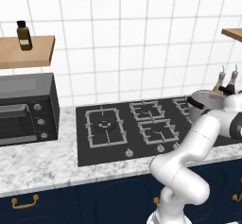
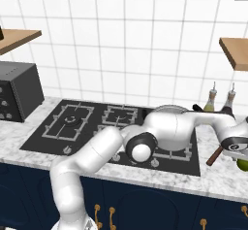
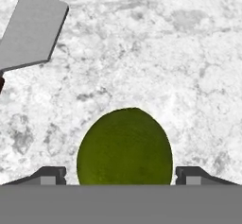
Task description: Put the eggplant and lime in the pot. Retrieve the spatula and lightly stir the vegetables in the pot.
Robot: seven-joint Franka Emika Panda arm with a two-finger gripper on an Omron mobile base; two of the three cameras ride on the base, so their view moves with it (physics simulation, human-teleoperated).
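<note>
A green lime (image 3: 124,147) lies on the marble counter, straight between the two fingertips of my gripper (image 3: 121,174). The fingers stand open on either side of it, with a small gap at each side. The same lime (image 2: 242,164) peeks out under the hand at the counter's right end. The spatula's flat grey blade (image 3: 30,34) lies just beyond the lime, and its brown handle (image 2: 214,155) shows beside the stove. The shiny metal pot (image 1: 204,100) stands on the stove's back right burner, partly hidden by my arm. The eggplant is hidden.
The black gas stove (image 1: 123,128) fills the counter's middle. Two bottles (image 2: 220,100) stand against the wall behind the hand. A wooden shelf (image 2: 235,52) hangs above them. A dark microwave (image 1: 26,107) sits at the far left. The counter's front edge is close.
</note>
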